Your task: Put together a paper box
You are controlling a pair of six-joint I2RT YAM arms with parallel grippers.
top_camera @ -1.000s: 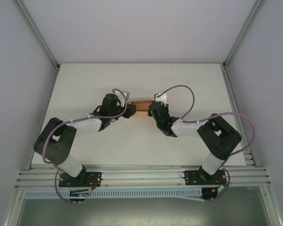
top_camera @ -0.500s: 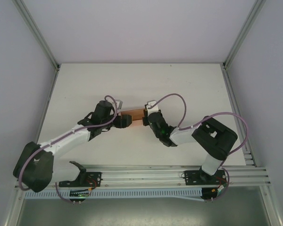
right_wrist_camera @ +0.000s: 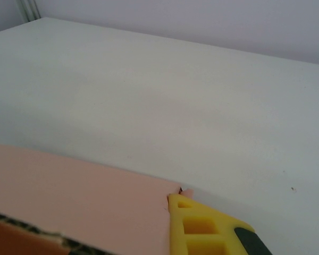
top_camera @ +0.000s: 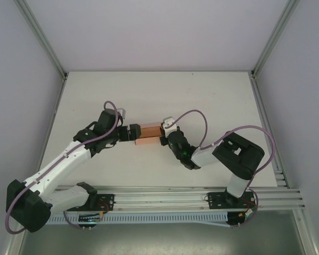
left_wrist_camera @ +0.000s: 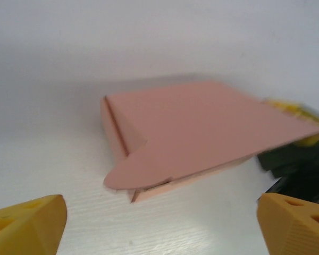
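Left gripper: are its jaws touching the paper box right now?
Apart. The left wrist view shows the left gripper with jaws spread wide, and bare table lies between each of them and the paper box.

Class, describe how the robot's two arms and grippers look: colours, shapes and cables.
The left arm and right arm have white link shells between bulky black joints. A lilac cable loops along each. The left gripper has blocky yellow fingers; the right gripper has a finger of the same yellow, with square cut-outs.
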